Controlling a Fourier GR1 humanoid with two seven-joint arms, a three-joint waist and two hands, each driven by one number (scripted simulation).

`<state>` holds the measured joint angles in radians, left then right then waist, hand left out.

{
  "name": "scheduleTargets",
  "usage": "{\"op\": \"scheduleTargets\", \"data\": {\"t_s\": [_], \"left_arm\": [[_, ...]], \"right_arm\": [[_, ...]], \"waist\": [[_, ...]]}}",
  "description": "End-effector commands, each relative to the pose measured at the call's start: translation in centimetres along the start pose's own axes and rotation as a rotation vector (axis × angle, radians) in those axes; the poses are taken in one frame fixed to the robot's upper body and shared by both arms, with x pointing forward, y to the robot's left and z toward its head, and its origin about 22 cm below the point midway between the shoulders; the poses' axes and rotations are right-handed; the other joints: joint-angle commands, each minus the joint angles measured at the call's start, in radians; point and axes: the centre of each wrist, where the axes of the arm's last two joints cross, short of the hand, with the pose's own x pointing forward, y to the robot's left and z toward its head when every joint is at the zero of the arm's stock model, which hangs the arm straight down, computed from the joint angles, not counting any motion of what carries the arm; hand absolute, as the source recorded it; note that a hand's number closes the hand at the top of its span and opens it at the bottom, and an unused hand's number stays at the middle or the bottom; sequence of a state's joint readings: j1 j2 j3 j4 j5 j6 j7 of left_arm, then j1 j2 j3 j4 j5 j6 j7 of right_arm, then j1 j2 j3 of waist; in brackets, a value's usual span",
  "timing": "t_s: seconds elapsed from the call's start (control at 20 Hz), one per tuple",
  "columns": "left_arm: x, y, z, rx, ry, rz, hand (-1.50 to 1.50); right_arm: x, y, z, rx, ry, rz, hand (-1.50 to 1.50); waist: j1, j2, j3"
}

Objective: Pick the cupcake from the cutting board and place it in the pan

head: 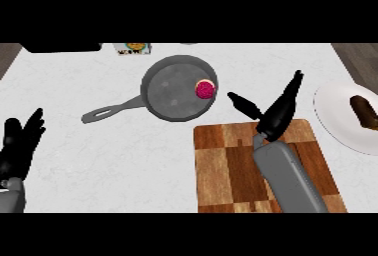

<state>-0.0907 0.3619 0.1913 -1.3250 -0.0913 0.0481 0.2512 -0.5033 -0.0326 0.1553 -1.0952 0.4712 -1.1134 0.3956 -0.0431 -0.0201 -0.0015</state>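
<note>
The cupcake [204,89] lies inside the grey pan [171,95] at its 3 o'clock rim, tipped on its side with its pink top facing up at the view, its long axis running roughly 12 to 6. The pan's handle points toward 8 o'clock. The right hand [272,111] hovers over the far edge of the cutting board [225,170], spread wide and holding nothing, fingers aimed at 1 o'clock, thumb toward 10. The left hand [18,142] rests open at the 9 o'clock edge. A white plate [332,120] sits at 3 o'clock.
</note>
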Motion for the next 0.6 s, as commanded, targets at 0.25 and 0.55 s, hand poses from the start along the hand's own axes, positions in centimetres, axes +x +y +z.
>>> {"op": "scheduleTargets", "data": {"t_s": [0.25, 0.55], "left_arm": [[-0.5, -0.8, 0.1, -0.008, 0.001, 0.003, 0.0], [0.9, -0.9, 0.7, -0.003, -0.015, -0.005, 0.0]], "right_arm": [[-1.0, -11.3, 3.6, 0.043, -0.017, 0.013, -1.5], [0.5, -19.5, 7.1, 0.032, -0.017, 0.04, -1.5]], "waist": [[-0.006, 0.008, -0.001], [0.015, 0.012, 0.0]]}}
